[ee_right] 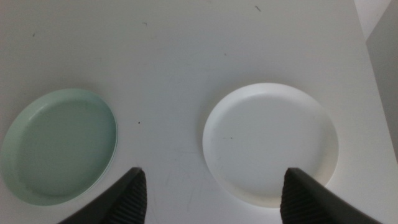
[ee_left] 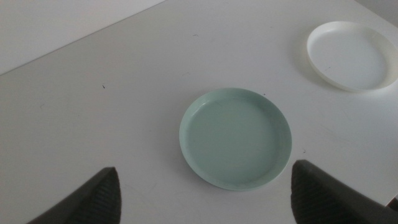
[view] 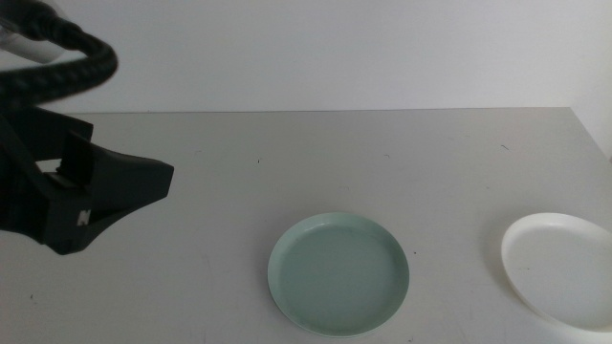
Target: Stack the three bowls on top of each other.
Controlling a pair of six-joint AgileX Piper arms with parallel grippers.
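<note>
A mint green bowl (view: 338, 274) sits on the table near the front, in the middle. A white bowl (view: 562, 268) lies to its right, cut off by the picture's edge. Both are empty and stand apart from each other. My left gripper (view: 143, 186) hovers over the table's left side, well left of the green bowl. The left wrist view shows the left gripper (ee_left: 205, 167) open and empty, above the green bowl (ee_left: 235, 138), with the white bowl (ee_left: 351, 55) beyond. My right gripper (ee_right: 215, 169) is open and empty, above the white bowl (ee_right: 271, 143), with the green bowl (ee_right: 59, 146) beside it.
The white table (view: 316, 162) runs back to a pale wall. Its right edge (view: 593, 129) lies close behind the white bowl. The left arm's black cable hose (view: 67, 67) arches across the upper left corner.
</note>
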